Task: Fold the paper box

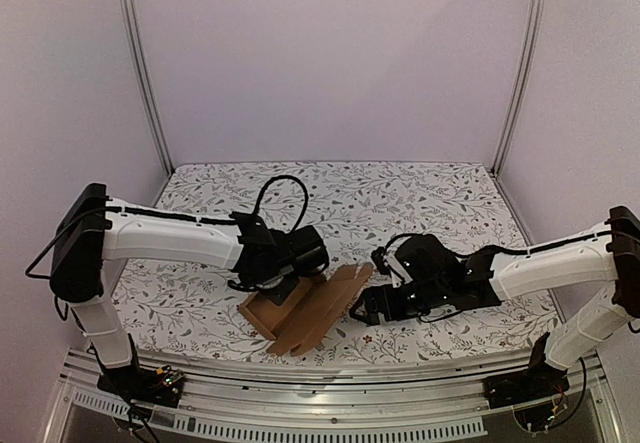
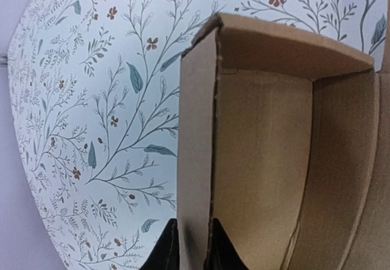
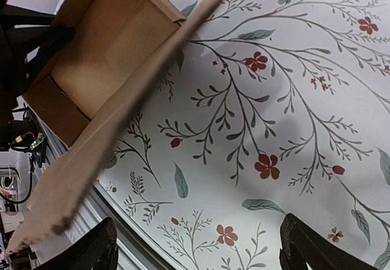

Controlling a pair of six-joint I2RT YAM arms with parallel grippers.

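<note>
The paper box point(image 1: 310, 313) is plain brown cardboard, partly folded, lying near the table's front edge with a long flap sticking out to the right. My left gripper point(image 1: 290, 285) comes down on its left part. In the left wrist view an upright side wall point(image 2: 198, 160) of the box stands between the two dark fingers point(image 2: 163, 253), which stand a little apart around it, so the left gripper point(image 2: 194, 248) is not shut on that wall. My right gripper point(image 1: 365, 303) is just right of the flap. Its fingers point(image 3: 311, 245) stand wide apart, open over bare table, with the flap point(image 3: 122, 111) up to the left.
The table has a floral-print cloth point(image 1: 420, 203), and a metal rail point(image 1: 330, 373) runs along its front edge just beyond the box. White walls with aluminium posts point(image 1: 145, 73) enclose the back and sides.
</note>
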